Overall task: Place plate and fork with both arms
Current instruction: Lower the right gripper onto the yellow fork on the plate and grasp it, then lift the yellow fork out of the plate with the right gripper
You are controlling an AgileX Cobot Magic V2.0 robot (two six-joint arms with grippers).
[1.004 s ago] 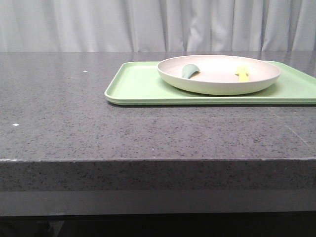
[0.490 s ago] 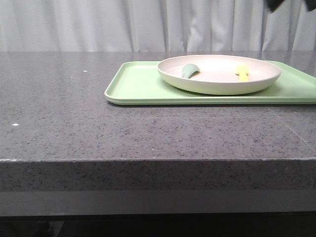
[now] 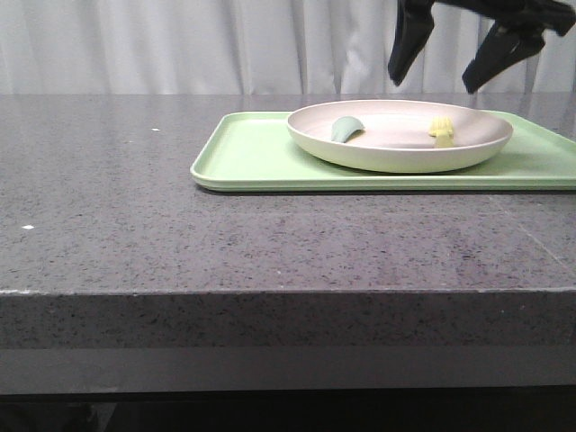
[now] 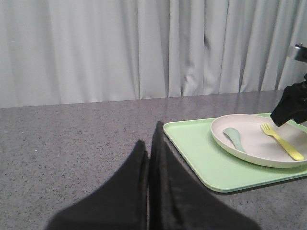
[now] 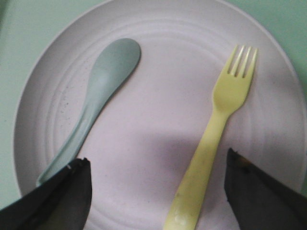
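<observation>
Grey curtains hang behind a dark speckled table (image 3: 135,234); on the table sits a flat green tray (image 3: 252,157), and the plate (image 3: 396,157) sits on the tray.

Inside the plate lie two things, well apart; the fork (image 5: 216,139) is yellow, and the spoon (image 5: 96,100) is grey-green. In the front view the fork (image 3: 441,131) lies toward the right side of the plate, and the spoon (image 3: 346,128) toward the left side.

Up above the plate hangs the right gripper (image 3: 445,65); its fingers are spread wide and hold nothing. In its own wrist view the fork's handle lies between the two black fingertips (image 5: 57,196), nearer to one of them; the tines point away from the gripper, so the fork's long line runs straight out from it. I think the gripper needs to go down and slide a little toward the handle; the spoon is not in the way.

Far off to the left of the plate is the left gripper (image 4: 148,158); its fingers are pressed together with nothing between them. So the right arm is much nearer to the fork; the plate's left rim is free on the left arm's side.
</observation>
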